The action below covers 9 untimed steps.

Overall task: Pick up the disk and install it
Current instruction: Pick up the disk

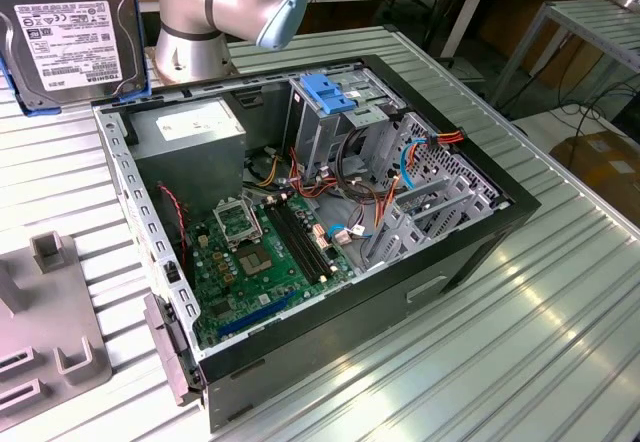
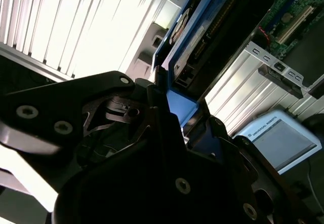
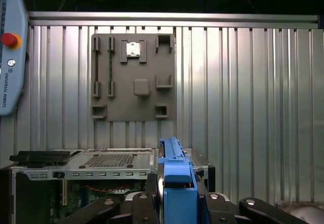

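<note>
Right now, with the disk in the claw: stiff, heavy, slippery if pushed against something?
Likely rigid and heavy for its size: the disk is a flat metal-cased slab. The claw closes on its smooth blue plastic rail, so it might slide or twist under a hard push.

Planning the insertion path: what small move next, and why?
Probably carry the flat grey-metal hard drive with blue rails, gripped in the tool, across toward the tall metal cage: the drive hangs outside the open black computer case.
</note>
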{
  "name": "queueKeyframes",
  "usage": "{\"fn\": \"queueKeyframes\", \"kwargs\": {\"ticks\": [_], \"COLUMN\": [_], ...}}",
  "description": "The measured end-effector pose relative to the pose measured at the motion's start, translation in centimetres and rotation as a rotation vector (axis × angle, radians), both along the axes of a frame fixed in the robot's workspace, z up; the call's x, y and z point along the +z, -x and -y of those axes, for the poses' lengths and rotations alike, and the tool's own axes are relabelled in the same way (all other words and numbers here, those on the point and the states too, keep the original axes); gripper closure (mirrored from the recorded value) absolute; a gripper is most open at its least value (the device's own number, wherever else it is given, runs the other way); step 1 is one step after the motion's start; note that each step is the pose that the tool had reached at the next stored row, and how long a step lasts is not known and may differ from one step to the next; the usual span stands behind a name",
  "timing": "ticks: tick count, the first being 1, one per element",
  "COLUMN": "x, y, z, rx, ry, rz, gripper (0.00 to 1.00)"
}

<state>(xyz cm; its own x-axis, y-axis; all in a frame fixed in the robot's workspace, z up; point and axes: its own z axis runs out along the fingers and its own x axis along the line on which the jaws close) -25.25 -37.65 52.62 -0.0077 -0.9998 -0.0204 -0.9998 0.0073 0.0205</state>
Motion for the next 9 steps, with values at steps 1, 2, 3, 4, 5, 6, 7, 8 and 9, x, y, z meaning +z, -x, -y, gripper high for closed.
{"fn": "queueKeyframes", "kwargs": {"ticks": [1, 2, 3, 4, 5, 6, 7, 8, 9], "x": [0.00, 0.00, 0.00, 0.00, 0.00, 0.01, 0.00, 0.00, 0.00], "y": [-0.26, -0.43, -0.65, -0.87, -1.12, -1.33, -1.67, -1.88, -2.09], "z": [0.00, 0.00, 0.00, 0.00, 0.00, 0.00, 0.00, 0.00, 0.00], "rx": [0.000, 0.000, 0.000, 0.000, 0.000, 0.000, 0.000, 0.000, 0.000], "ry": [0.0000, 0.0000, 0.0000, 0.0000, 0.0000, 0.0001, 0.0001, 0.0001, 0.0000], "rz": [0.0000, 0.0000, 0.0000, 0.0000, 0.0000, -0.0001, 0.0000, 0.0000, 0.0000], "gripper": [0.63, 0.63, 0.63, 0.63, 0.63, 0.63, 0.63, 0.63, 0.63]}}
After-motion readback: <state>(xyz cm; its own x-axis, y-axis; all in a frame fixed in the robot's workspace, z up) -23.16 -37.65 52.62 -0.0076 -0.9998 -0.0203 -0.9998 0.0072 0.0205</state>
